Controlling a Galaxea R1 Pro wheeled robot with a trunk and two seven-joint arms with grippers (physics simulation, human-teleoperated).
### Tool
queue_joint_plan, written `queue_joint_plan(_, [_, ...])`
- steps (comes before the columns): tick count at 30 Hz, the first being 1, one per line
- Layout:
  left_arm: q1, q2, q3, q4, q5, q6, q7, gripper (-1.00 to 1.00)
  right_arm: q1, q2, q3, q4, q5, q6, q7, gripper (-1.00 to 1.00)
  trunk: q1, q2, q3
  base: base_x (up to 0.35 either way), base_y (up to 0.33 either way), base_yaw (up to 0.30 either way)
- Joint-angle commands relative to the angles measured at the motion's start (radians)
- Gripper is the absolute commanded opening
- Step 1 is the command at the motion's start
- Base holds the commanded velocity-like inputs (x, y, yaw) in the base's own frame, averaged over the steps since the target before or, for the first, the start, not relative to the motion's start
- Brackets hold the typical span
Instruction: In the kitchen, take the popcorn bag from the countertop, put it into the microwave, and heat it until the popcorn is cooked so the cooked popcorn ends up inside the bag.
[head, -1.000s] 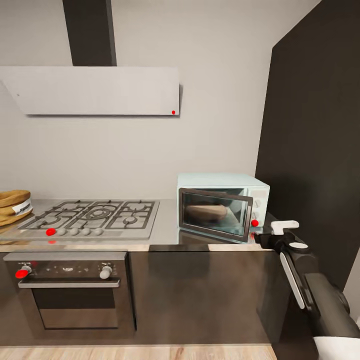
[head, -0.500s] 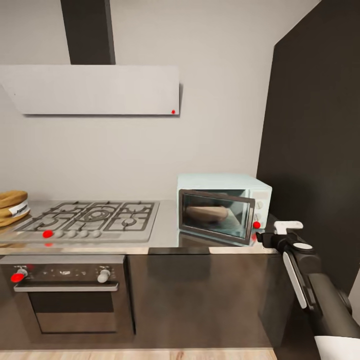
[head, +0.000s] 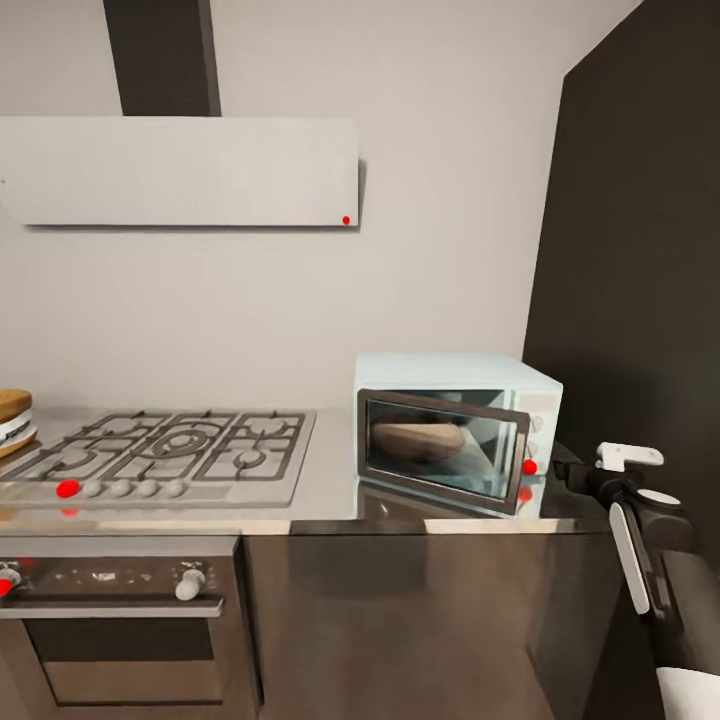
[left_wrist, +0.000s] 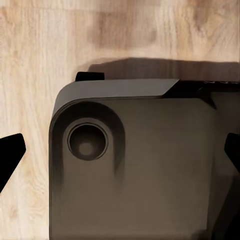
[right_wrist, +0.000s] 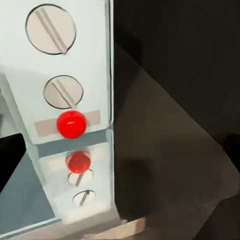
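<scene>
1. Microwave (head: 455, 430) sits toward the right end of the countertop (head: 330, 470), beside the gas hob (head: 165, 455); its dark glass door stands slightly ajar.
2. Behind that glass lies the popcorn bag (head: 415, 440), a tan-brown shape on its side inside the microwave.
3. The right gripper (head: 600, 470) is raised at the countertop's right end, just beside the microwave's knob panel and apart from it; in the right wrist view its dark fingertips (right_wrist: 10, 157) sit at opposite edges of the picture, so the jaws are spread wide and hold nothing.
4. That view faces two knobs and the red indicator light (right_wrist: 71, 124), mirrored in the steel below.
5. The left gripper (left_wrist: 120, 155) hangs over the robot's dark base (left_wrist: 135, 165) and wooden floor (left_wrist: 30, 65), its fingers wide apart and empty.
</scene>
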Motion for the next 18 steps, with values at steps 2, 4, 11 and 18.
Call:
queue_joint_plan(2, [0.0,-0.003,0.006,-0.004,0.003,-0.001,0.0,1.0,0.001,0.007,0.012,-0.002,0.008,0.002,-0.008,1.0,0.0,-0.001,-0.001,0.0,0.0,0.0])
queue_joint_plan(4, [0.0,-0.002,0.006,-0.004,0.003,-0.001,0.0,1.0,0.001,0.007,0.011,-0.002,0.007,0.004,-0.009,1.0,0.0,-0.001,-0.001,0.0,0.0,0.0])
queue_joint_plan(11, [0.0,-0.002,0.005,-0.004,0.003,-0.001,0.0,1.0,0.001,0.006,0.051,-0.004,0.011,0.004,-0.009,1.0,0.0,-0.001,-0.001,0.209,-0.147,0.0])
queue_joint_plan(18, [0.0,-0.002,0.005,-0.004,0.003,-0.001,0.0,1.0,0.001,0.004,0.057,-0.004,0.008,0.003,-0.008,1.0,0.0,-0.001,-0.001,0.241,-0.173,0.0])
